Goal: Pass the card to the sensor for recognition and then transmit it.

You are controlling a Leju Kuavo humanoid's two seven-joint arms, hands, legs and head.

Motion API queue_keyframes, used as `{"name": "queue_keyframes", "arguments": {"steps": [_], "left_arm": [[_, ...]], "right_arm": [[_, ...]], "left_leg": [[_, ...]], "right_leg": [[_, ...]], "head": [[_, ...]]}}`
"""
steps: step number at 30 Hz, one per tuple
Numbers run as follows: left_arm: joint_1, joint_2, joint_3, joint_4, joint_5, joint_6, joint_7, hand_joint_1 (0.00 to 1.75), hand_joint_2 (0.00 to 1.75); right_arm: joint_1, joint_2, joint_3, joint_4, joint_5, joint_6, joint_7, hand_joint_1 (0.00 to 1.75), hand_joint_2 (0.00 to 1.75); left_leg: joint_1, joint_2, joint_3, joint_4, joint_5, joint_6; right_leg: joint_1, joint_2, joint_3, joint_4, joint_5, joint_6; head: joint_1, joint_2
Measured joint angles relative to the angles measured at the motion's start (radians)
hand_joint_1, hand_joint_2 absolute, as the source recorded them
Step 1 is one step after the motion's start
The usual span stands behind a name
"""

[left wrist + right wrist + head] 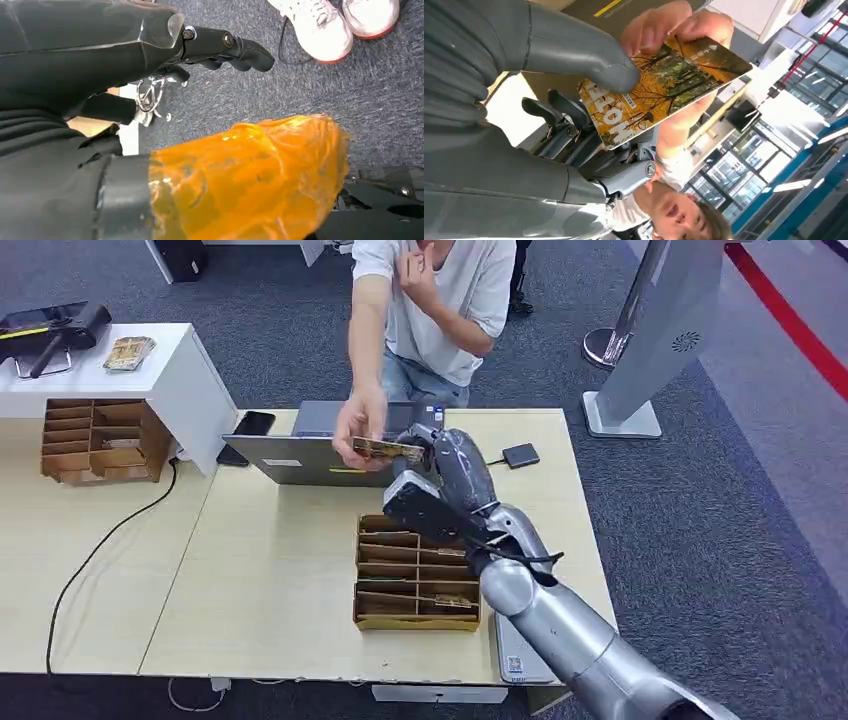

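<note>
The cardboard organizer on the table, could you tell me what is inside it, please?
The cardboard organizer holds at least one card lying in a front slot. The right hand and forearm cover its far right slots.

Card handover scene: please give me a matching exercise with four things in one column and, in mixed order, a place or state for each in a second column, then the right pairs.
Things:
1. card
2. phone
3. divided box
4. left hand

Places or states:
A. hangs over grey carpet, holding nothing
B. lies dark at the table's far left corner
C. held at once by the right hand and a person's hand
D. stands on the table near its front edge

Pairs: 1-C, 2-B, 3-D, 4-A
</note>
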Motion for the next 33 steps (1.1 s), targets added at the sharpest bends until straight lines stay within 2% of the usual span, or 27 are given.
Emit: {"name": "queue_keyframes", "arguments": {"steps": [6, 7, 9, 10, 13, 14, 15, 16, 17, 33], "left_arm": [[0.000, 0.000, 0.000, 0.000, -0.002, 0.000, 0.000, 0.00, 0.00], [0.000, 0.000, 0.000, 0.000, -0.002, 0.000, 0.000, 0.00, 0.00], [0.000, 0.000, 0.000, 0.000, -0.002, 0.000, 0.000, 0.00, 0.00], [0.000, 0.000, 0.000, 0.000, -0.002, 0.000, 0.000, 0.00, 0.00], [0.000, 0.000, 0.000, 0.000, -0.001, 0.000, 0.000, 0.00, 0.00], [0.000, 0.000, 0.000, 0.000, 0.000, 0.000, 0.000, 0.00, 0.00], [0.000, 0.000, 0.000, 0.000, 0.000, 0.000, 0.000, 0.00, 0.00], [0.000, 0.000, 0.000, 0.000, 0.001, 0.000, 0.000, 0.00, 0.00], [0.000, 0.000, 0.000, 0.000, 0.001, 0.000, 0.000, 0.00, 0.00], [0.000, 0.000, 0.000, 0.000, 0.009, 0.003, 0.000, 0.00, 0.00]], "right_arm": [[-0.019, 0.027, 0.022, 0.023, 0.001, 0.013, 0.007, 1.75, 1.75], [-0.020, 0.030, 0.023, 0.026, 0.001, 0.013, 0.009, 1.61, 1.75], [-0.022, 0.036, 0.027, 0.031, 0.001, 0.015, 0.009, 1.55, 1.75], [-0.022, 0.037, 0.028, 0.034, 0.001, 0.016, 0.009, 1.20, 1.75], [-0.023, 0.041, 0.034, 0.040, 0.001, 0.017, 0.011, 1.24, 1.75], [-0.023, 0.041, 0.037, 0.042, 0.001, 0.018, 0.013, 0.99, 1.75], [-0.023, 0.041, 0.040, 0.044, 0.001, 0.019, 0.013, 0.91, 1.75], [-0.023, 0.042, 0.042, 0.044, 0.001, 0.019, 0.013, 0.24, 1.75], [-0.023, 0.042, 0.044, 0.046, 0.001, 0.019, 0.013, 0.02, 1.75], [-0.027, 0.047, 0.061, 0.051, -0.002, -0.002, 0.015, 0.00, 1.75]], "left_leg": [[0.000, 0.000, 0.000, 0.000, 0.000, 0.000], [0.000, 0.000, 0.000, 0.000, 0.000, 0.000], [0.000, 0.000, 0.000, 0.000, 0.000, 0.000], [0.000, 0.000, 0.000, 0.000, 0.000, 0.000], [0.000, 0.000, 0.000, 0.000, 0.000, 0.000], [0.000, 0.000, 0.000, 0.000, 0.000, 0.000], [0.000, 0.000, 0.000, 0.000, 0.000, 0.000], [0.000, 0.000, 0.000, 0.000, 0.000, 0.000], [0.000, 0.000, 0.000, 0.000, 0.000, 0.000], [0.000, 0.000, 0.000, 0.000, 0.000, 0.000]], "right_leg": [[0.000, 0.000, 0.000, 0.000, 0.000, 0.000], [0.000, 0.000, 0.000, 0.000, 0.000, 0.000], [0.000, 0.000, 0.000, 0.000, 0.000, 0.000], [0.000, 0.000, 0.000, 0.000, 0.000, 0.000], [0.000, 0.000, 0.000, 0.000, 0.000, 0.000], [0.000, 0.000, 0.000, 0.000, 0.000, 0.000], [0.000, 0.000, 0.000, 0.000, 0.000, 0.000], [0.000, 0.000, 0.000, 0.000, 0.000, 0.000], [0.000, 0.000, 0.000, 0.000, 0.000, 0.000], [0.000, 0.000, 0.000, 0.000, 0.000, 0.000]], "head": [[0.000, 0.000], [0.000, 0.000], [0.000, 0.000], [0.000, 0.000], [0.000, 0.000], [0.000, 0.000], [0.000, 0.000], [0.000, 0.000], [0.000, 0.000], [0.000, 0.000]]}}
